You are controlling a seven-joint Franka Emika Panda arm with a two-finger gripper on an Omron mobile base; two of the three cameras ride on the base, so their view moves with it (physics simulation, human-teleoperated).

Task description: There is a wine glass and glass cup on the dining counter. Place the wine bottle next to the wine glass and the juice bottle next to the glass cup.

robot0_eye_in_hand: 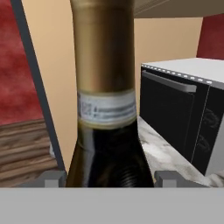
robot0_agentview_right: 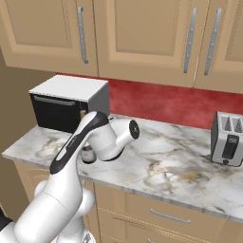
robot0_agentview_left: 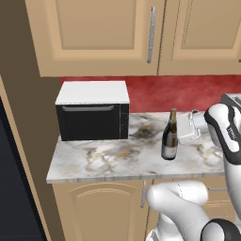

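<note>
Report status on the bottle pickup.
Hand straddling wine bottle at the neck, visibly clamped. Bottle upright on counter. Microwave alongside, apart.

The wine bottle [robot0_agentview_left: 170, 136] stands upright on the marble tabletop [robot0_agentview_left: 108, 160], between the fingers [robot0_agentview_left: 181, 128]; the black microwave [robot0_agentview_left: 92, 111] sits farther left.
</note>
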